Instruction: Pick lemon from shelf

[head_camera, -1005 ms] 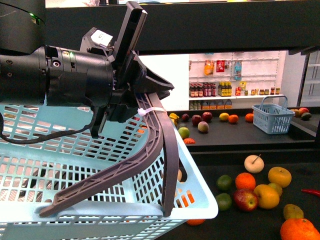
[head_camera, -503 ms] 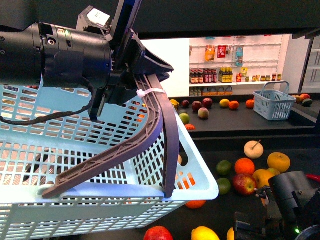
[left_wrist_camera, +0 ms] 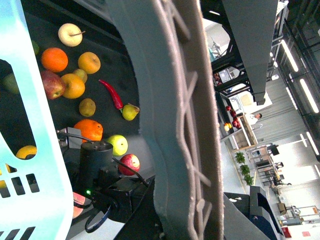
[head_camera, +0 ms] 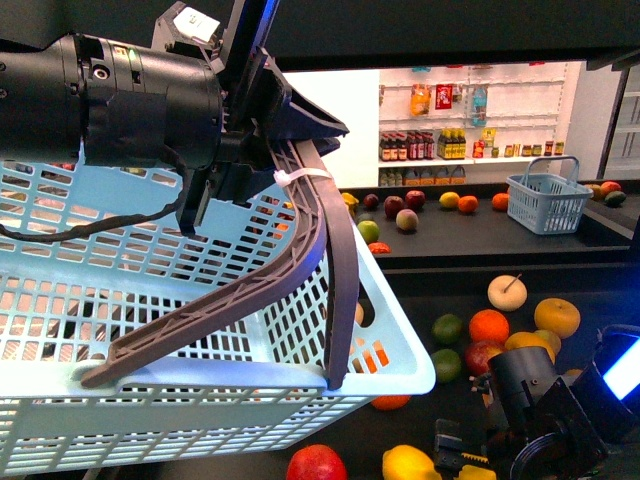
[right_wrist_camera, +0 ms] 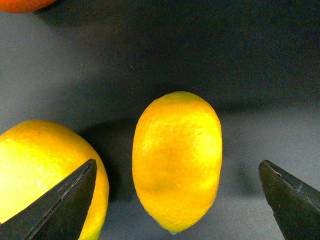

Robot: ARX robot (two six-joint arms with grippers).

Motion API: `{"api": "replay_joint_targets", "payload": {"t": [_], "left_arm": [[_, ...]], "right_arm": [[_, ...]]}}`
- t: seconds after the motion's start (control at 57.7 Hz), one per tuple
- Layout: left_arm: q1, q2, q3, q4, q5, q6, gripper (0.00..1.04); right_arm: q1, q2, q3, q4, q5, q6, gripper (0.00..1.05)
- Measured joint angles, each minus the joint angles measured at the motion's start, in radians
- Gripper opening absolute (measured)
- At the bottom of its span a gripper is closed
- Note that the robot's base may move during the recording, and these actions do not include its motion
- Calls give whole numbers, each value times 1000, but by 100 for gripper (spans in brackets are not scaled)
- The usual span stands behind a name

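Pale blue basket [head_camera: 250, 376] with grey handle [head_camera: 220, 307] up close; beyond, a small basket [head_camera: 545, 203], an orange [head_camera: 489, 326], a red chili [left_wrist_camera: 112, 94].

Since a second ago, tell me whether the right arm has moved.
Yes. The right arm has come into the front view at the lower right. It then shifted left, and it now sits closer under the orange.
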Motion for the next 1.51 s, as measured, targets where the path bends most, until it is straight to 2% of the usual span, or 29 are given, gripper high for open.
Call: {"api": "replay_joint_targets", "payload": {"t": [0.52,0.676,0.78,0.919,1.196,1.369,1.508], "left_arm": [[0,0,0,0,0,0,9],[0,0,0,0,-1,0,9],[0,0,0,0,0,0,9],[0,0,0,0,0,0,9],[0,0,0,0,0,0,9],[0,0,0,0,0,0,9],[0,0,0,0,0,0,9]], "right_arm": [[0,114,143,-76,13,-51,97],[0,119,148,-75,15,-60,78],[-1,119,147,-71,14,-63,61],[-1,101,119,-57,17,-63,50],[-10,-85,-47,53,22,-35,49],[-43,-307,-151,105,-35,44,48],[-82,-513,-254,156,-125,124,48]]}}
